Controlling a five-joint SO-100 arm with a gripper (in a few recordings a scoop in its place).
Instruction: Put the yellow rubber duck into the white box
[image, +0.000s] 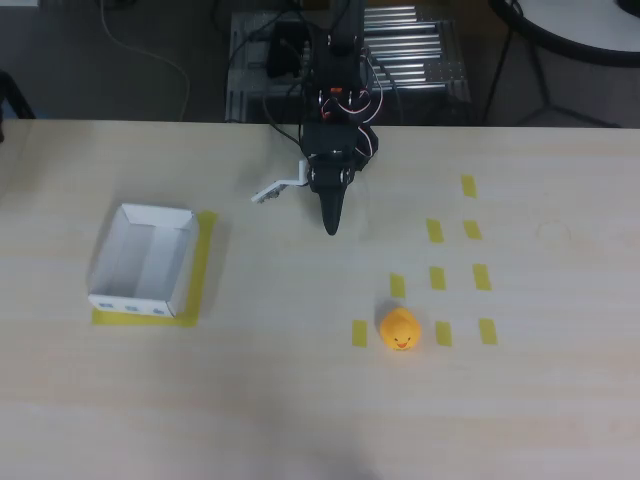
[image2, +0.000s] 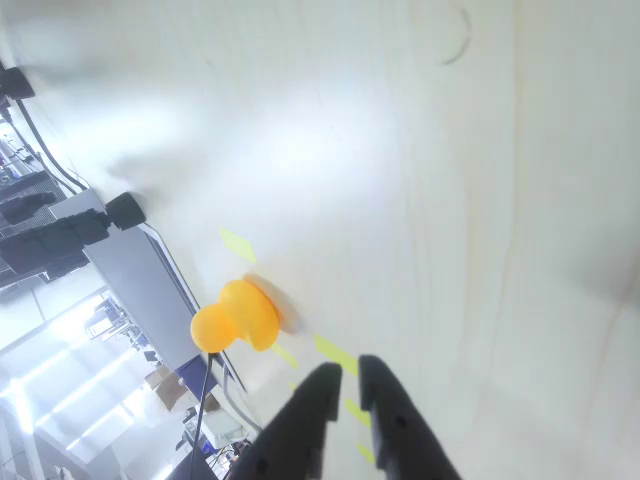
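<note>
Evidently the reach is just starting: the fingers (image: 330, 226), nearly closed and empty, hang apart from the yellow rubber duck (image: 400, 330) and must widen, then descend over it.

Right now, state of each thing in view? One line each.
yellow rubber duck: upright on the table, free, among the tape strips, face toward the bottom of the overhead view.
white box: open top, nothing inside, sitting on a yellow tape outline.
gripper: fingers nearly together, holding nothing, off the duck.
tape strips: flat on the table.
</note>
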